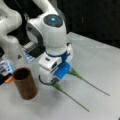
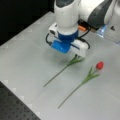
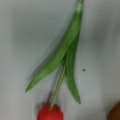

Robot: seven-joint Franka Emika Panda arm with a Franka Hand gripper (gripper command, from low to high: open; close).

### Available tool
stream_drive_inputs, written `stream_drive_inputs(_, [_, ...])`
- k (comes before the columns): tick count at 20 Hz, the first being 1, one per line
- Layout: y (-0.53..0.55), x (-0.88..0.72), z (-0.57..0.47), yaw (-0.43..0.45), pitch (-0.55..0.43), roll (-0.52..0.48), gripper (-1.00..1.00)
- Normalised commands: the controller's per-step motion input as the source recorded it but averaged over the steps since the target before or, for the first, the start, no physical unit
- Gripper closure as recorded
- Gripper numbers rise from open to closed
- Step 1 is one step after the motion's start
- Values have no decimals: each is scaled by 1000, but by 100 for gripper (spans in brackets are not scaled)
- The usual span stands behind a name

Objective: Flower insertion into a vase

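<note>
The brown wood-look vase [image 1: 25,85] stands upright on the grey table at a front view's lower left, its dark hollow showing; its rim just shows in the wrist view [image 3: 115,113]. Two tulips lie flat on the table. One, with a red bud [image 2: 99,65], lies free of the arm. The other's stem [image 2: 60,72] runs under my gripper [image 2: 75,55], which hovers low over its head end. In the wrist view this tulip's green leaves [image 3: 62,55] and red bud [image 3: 50,113] are straight below. My gripper [image 1: 53,80] stands just right of the vase. Its fingers are hidden.
My own white arm base [image 1: 10,37] and blue-white gear [image 1: 6,68] stand behind the vase, with an orange piece [image 1: 8,79] beside it. A dark perforated board [image 2: 12,107] borders the table at a front view's lower left. Both stems [image 1: 95,87] stretch away from the vase.
</note>
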Motion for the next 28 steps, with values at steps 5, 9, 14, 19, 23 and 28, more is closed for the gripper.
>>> stream_drive_inputs(5, [-84, -128, -291, -71, -90, -73, -100])
stream_drive_inputs(9, [-14, -111, -268, -12, -115, -61, -100])
stream_drive_inputs(14, [11, -115, -297, 13, -131, -62, -100])
stream_drive_inputs(19, [11, -129, -300, 5, -141, -60, -100])
stream_drive_inputs(23, [9, -96, -318, -19, -140, -62, -100])
stream_drive_inputs(28, [20, -81, -225, -21, -151, -25, -100])
